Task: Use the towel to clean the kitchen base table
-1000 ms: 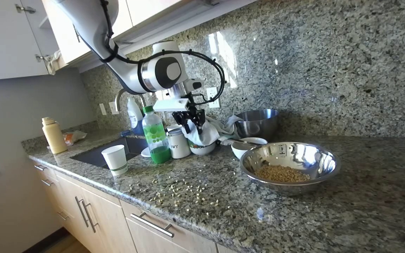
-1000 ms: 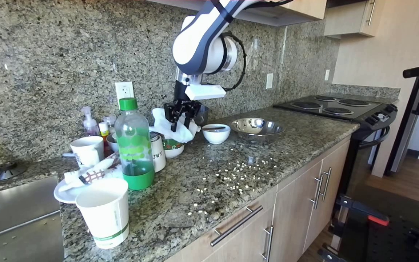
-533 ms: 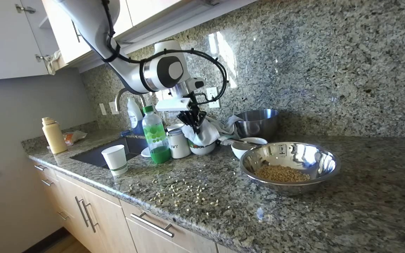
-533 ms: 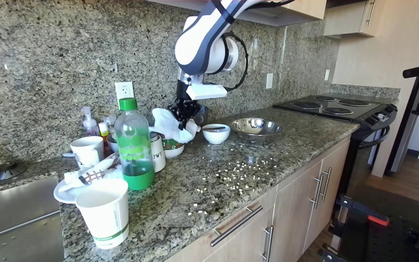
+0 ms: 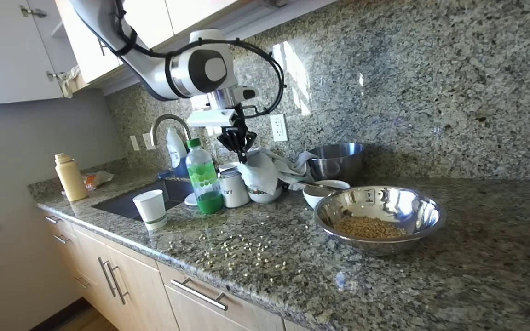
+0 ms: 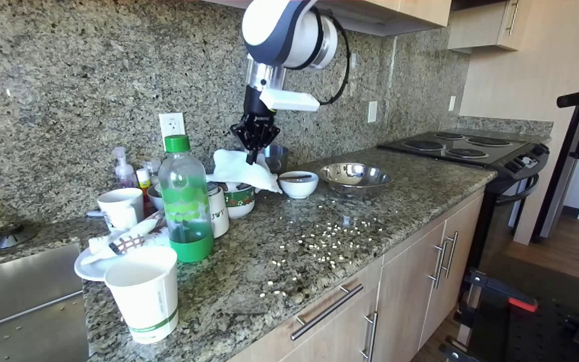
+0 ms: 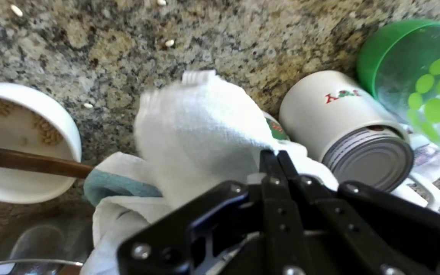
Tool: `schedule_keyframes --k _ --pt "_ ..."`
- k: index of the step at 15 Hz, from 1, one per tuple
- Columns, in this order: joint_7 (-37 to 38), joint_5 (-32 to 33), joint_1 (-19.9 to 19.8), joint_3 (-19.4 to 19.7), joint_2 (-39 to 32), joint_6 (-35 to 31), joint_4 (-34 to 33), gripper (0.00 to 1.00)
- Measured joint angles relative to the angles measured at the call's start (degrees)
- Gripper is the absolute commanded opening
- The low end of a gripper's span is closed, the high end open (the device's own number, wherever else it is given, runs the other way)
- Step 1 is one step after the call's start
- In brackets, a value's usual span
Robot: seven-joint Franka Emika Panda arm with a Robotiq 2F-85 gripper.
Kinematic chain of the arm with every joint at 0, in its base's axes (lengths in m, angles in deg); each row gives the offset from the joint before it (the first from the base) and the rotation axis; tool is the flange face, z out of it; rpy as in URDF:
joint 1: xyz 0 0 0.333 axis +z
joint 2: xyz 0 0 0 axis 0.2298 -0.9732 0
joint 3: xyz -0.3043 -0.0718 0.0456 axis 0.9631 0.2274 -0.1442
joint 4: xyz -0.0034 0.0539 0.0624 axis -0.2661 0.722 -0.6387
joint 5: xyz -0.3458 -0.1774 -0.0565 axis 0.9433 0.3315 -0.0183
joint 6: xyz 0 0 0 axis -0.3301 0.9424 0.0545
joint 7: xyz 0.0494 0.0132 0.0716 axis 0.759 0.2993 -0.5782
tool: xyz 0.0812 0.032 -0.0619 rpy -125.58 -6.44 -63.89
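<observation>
White towel point(image 7: 197, 126) drapes, pinched in the claw point(image 7: 275, 154), while the scattered grains point(image 6: 333, 244) it must presumably wipe lie below the claw, toward the front of the desk point(image 6: 234, 301).

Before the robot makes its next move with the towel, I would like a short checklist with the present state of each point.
1. Towel gripped: ok; the gripper is shut on it.
2. Towel clear of the patterned bowl: not ok; in the wrist view it hides most of that bowl.
3. Towel clear of the brown stick in the white bowl: cannot tell whether they touch.
4. Bottle and paper cup upright: ok.
5. Grains to wipe located: ok; they lie scattered on the counter.
</observation>
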Motion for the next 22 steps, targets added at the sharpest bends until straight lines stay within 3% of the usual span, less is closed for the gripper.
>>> schedule_keyframes --k 6,10,18,22 --pt "-0.14 -1.46 -0.17 0.05 14.08 17.22 8.06 0.00" --pt "0.02 -1.47 -0.67 1.20 21.53 24.51 13.31 0.00" --pt "1.60 -1.46 -1.96 2.72 30.37 27.74 21.16 0.00" --pt "1.25 -1.49 -2.18 3.57 29.50 22.44 24.74 0.00"
